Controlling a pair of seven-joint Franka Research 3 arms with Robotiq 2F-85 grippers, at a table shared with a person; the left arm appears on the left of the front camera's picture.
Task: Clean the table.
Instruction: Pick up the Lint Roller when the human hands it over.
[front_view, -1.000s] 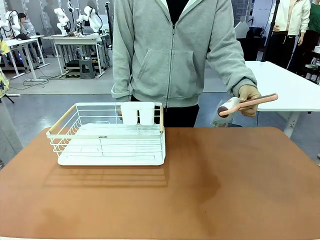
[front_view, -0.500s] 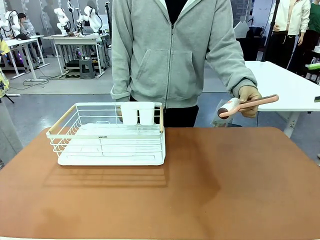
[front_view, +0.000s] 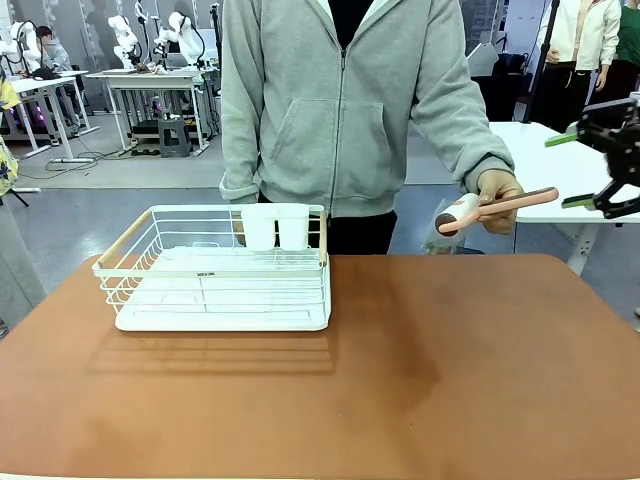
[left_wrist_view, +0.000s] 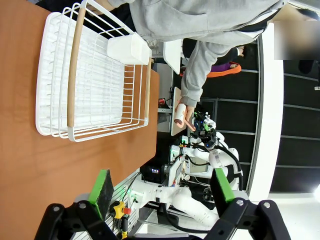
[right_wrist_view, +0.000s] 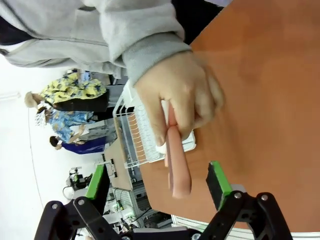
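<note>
The reddish-brown table (front_view: 420, 380) spreads across the front view. At its far right edge a person's hand (front_view: 497, 187) holds out a lint roller (front_view: 492, 208) with a pink handle pointing right. My right gripper (front_view: 571, 171) is open just right of the handle's tip, apart from it. In the right wrist view the pink handle (right_wrist_view: 178, 167) points between that open gripper's (right_wrist_view: 156, 182) green pads, gripped by the hand (right_wrist_view: 180, 95) above the table (right_wrist_view: 265, 100). My left gripper (left_wrist_view: 163, 190) is open with nothing in it, above the table (left_wrist_view: 30, 165).
A white wire dish rack (front_view: 220, 272) with two white cups stands at the table's back left; it also appears as the rack (left_wrist_view: 95, 80) in the left wrist view. The person in a grey hoodie (front_view: 340, 100) stands at the far edge. A white table (front_view: 590, 180) lies behind the right gripper.
My right gripper has come into the front view from the right, still moving, open, near the roller handle's tip. The person's hand and the roller have hardly moved.
</note>
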